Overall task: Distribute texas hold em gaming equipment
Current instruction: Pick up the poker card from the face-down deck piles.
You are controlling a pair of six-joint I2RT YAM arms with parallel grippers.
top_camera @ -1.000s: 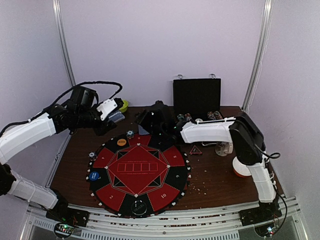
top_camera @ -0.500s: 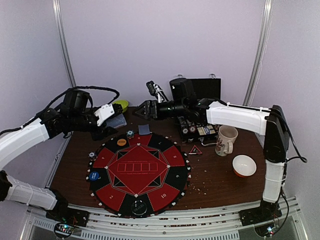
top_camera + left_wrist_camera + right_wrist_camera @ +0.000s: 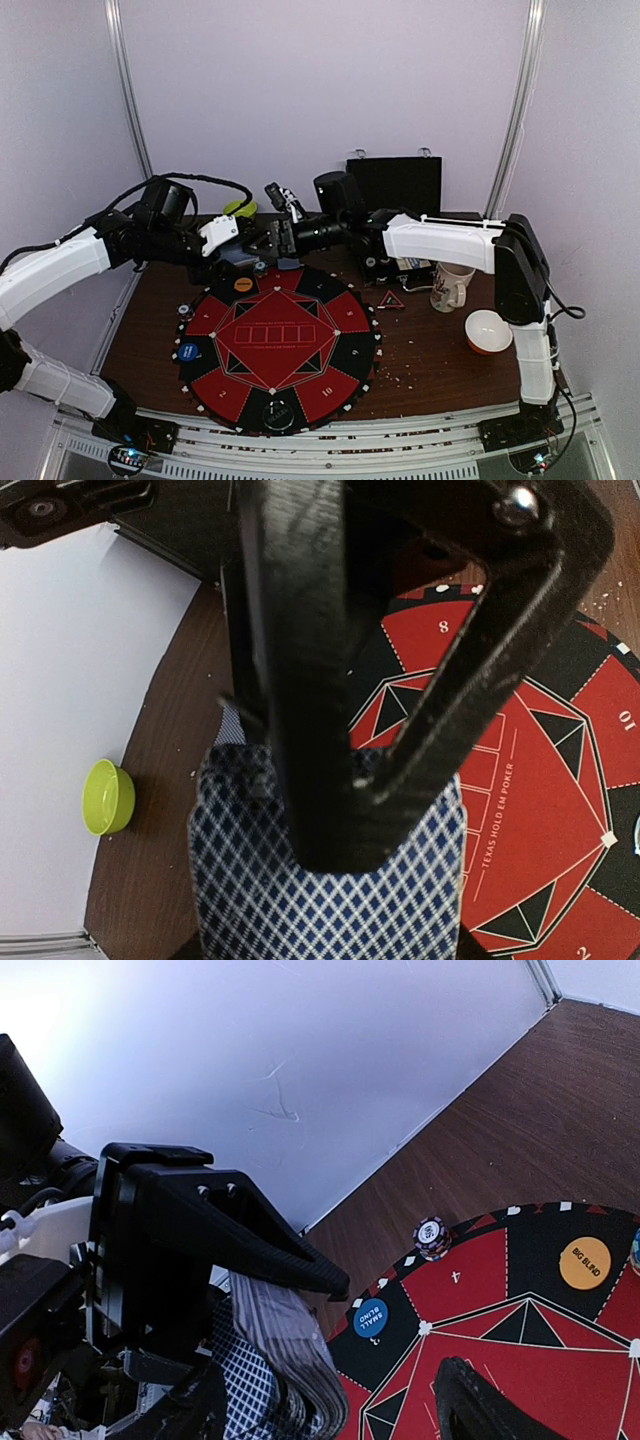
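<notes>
Playing cards [image 3: 330, 900] | pinched in left pincer [image 3: 240, 254] | right pincer [image 3: 335, 1405] spread, now swung over to them

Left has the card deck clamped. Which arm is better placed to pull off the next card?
Right. Its open gripper is up against the deck held in the left gripper, with the card edges roughly between its fingers in the wrist view. The left is busy holding the deck.

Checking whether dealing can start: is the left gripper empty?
No, the left gripper is clamped on the deck of cards with blue-checked backs.
</notes>
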